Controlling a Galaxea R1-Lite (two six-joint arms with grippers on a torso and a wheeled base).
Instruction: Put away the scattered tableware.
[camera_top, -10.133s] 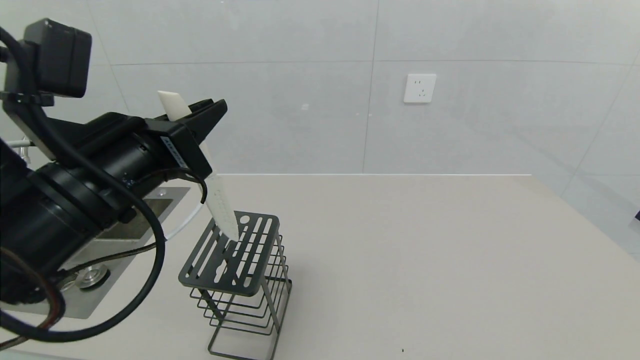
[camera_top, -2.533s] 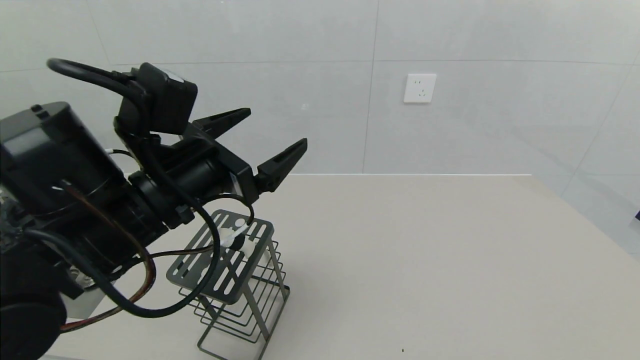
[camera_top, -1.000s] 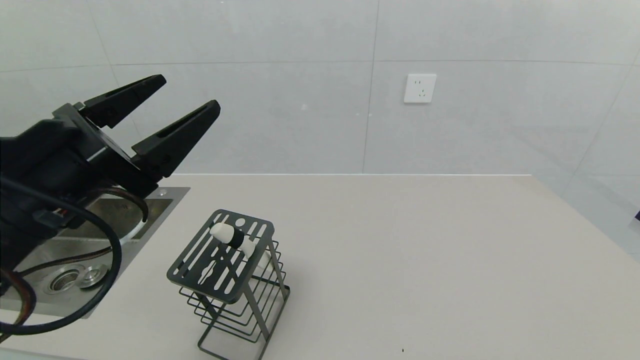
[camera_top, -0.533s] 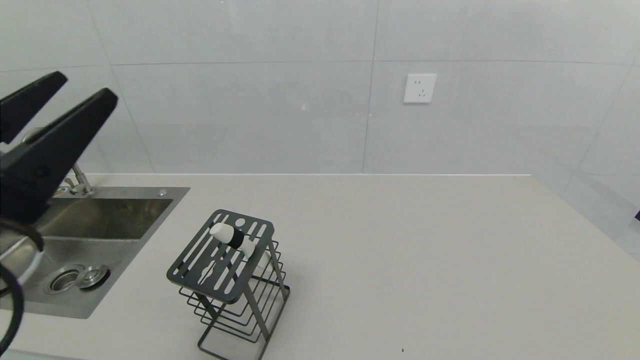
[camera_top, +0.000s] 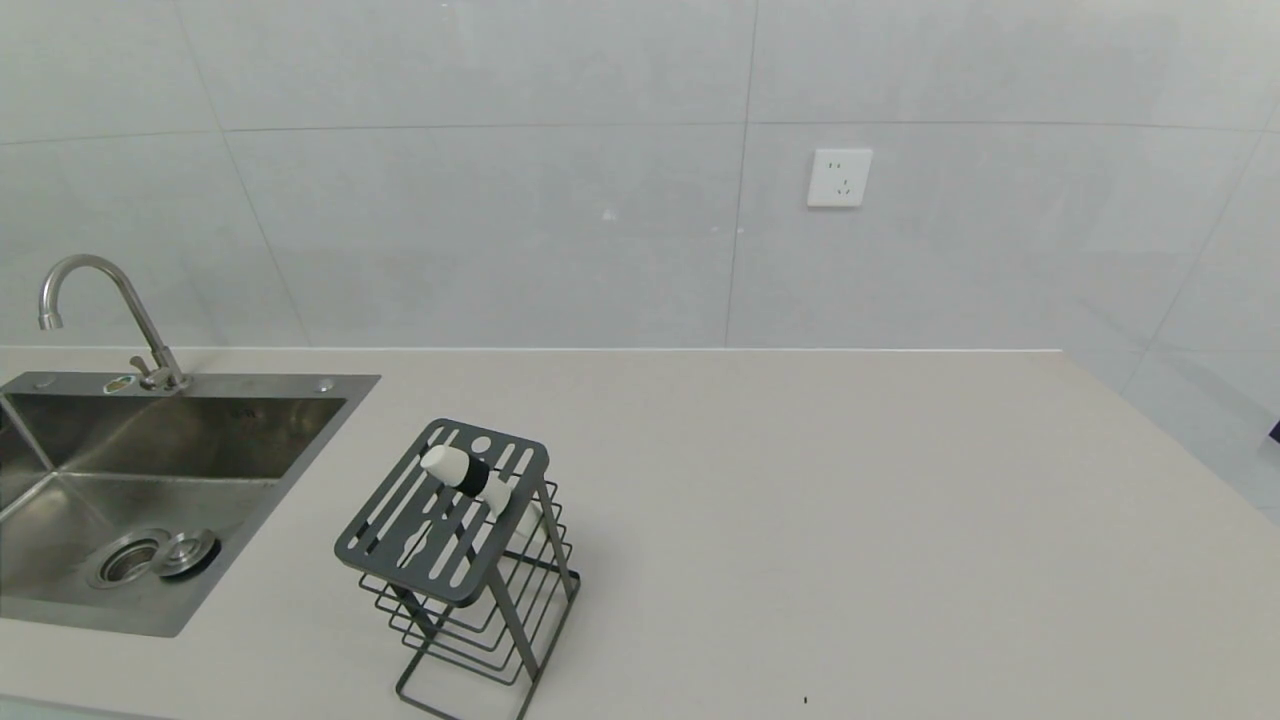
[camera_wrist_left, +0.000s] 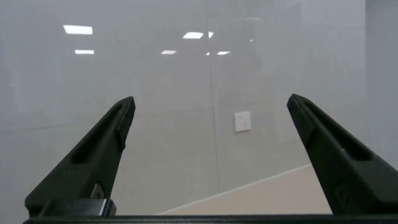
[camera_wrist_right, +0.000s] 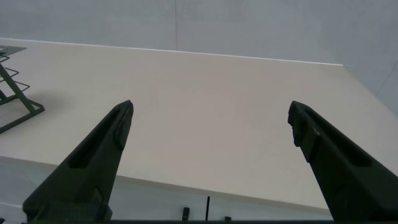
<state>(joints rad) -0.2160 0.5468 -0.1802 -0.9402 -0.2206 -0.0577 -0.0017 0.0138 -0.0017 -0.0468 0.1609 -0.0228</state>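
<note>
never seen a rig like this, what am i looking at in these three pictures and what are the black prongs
This is a two-armed robot at a kitchen counter. The wide picture comes from a camera on its head; the other two from cameras on its wrists. The black prongs are the fingers of its left hand and right hand, both open and holding nothing. On the counter stands a dark wire rack with a white knife slotted into its top. A sink with a faucet lies to the robot's left.

Wide-spread right claw (camera_wrist_right: 211, 155) above countertop (camera_wrist_right: 205, 93)
</note>
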